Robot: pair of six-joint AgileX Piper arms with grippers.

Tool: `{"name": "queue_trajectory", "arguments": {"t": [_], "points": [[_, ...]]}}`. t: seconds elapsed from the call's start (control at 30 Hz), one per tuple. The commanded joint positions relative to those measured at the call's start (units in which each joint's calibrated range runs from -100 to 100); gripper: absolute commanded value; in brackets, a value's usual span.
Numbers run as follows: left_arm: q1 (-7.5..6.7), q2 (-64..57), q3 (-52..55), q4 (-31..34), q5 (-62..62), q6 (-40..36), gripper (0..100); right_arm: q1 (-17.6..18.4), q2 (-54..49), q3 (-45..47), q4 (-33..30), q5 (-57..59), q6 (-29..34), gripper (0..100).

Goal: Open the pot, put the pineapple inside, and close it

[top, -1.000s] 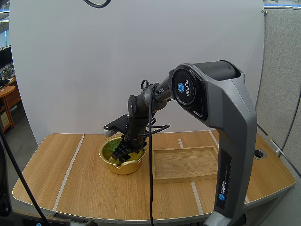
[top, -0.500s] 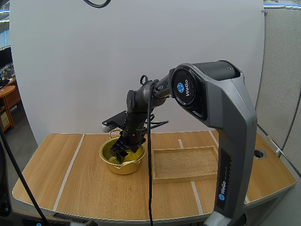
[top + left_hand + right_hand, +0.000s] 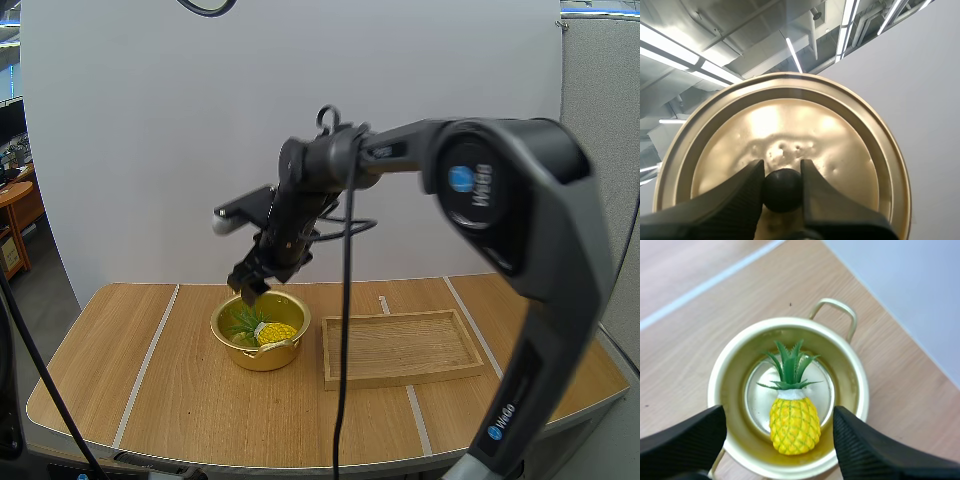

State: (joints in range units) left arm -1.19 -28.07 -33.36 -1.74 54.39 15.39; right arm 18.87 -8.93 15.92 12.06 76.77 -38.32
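Observation:
A yellow pineapple (image 3: pixel 275 331) with green leaves lies inside the open gold pot (image 3: pixel 262 357) at the table's middle left. My right gripper (image 3: pixel 248 283) hangs just above the pot's back rim, apart from it. In the right wrist view its fingers (image 3: pixel 690 440) stand wide open over the pot (image 3: pixel 860 385), with the pineapple (image 3: pixel 794 425) lying on the pot's floor between them. The left wrist view looks up at the gold lid (image 3: pixel 785 125), held in the air. My left gripper (image 3: pixel 782 171) is shut on the lid's black knob (image 3: pixel 782 192).
A shallow wooden tray (image 3: pixel 400 348) lies just right of the pot. Pale tape lines cross the wooden table (image 3: pixel 120 360). The pot's handles stick out at its front and back.
My right gripper has risen out of the pot almost straight up, leaving the pineapple lying inside.

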Motion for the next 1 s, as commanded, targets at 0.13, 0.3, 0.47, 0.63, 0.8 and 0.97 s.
{"name": "queue_trajectory", "arguments": {"t": [0.13,0.3,0.47,0.63,0.8,0.97], "points": [[-0.1,-0.24,-0.39,-0.09,-1.85,-0.35,0,0.02,-14.07,2.11,-0.01,6.46,1.53,100],[-0.1,-0.24,-0.39,-0.09,-1.85,-0.35,0,0.02,-23.39,3.37,-0.01,11.2,1.78,100],[-0.1,-0.24,-0.39,-0.09,-1.85,-0.35,0,0.02,-31.37,3.5,-0.99,15.42,3.56,100],[-0.1,-0.24,-0.39,-0.09,-1.85,-0.35,0,0.02,-36.9,3.5,-2.95,18.74,6.03,100],[-0.1,-0.24,-0.39,-0.09,-1.85,-0.35,0,0.02,-40.27,3.5,-4.45,22.88,8.21,100],[-0.1,-0.24,-0.39,-0.09,-1.85,-0.35,0,-2.41,-44.09,3.5,-5.16,23.23,8.43,100]]}}
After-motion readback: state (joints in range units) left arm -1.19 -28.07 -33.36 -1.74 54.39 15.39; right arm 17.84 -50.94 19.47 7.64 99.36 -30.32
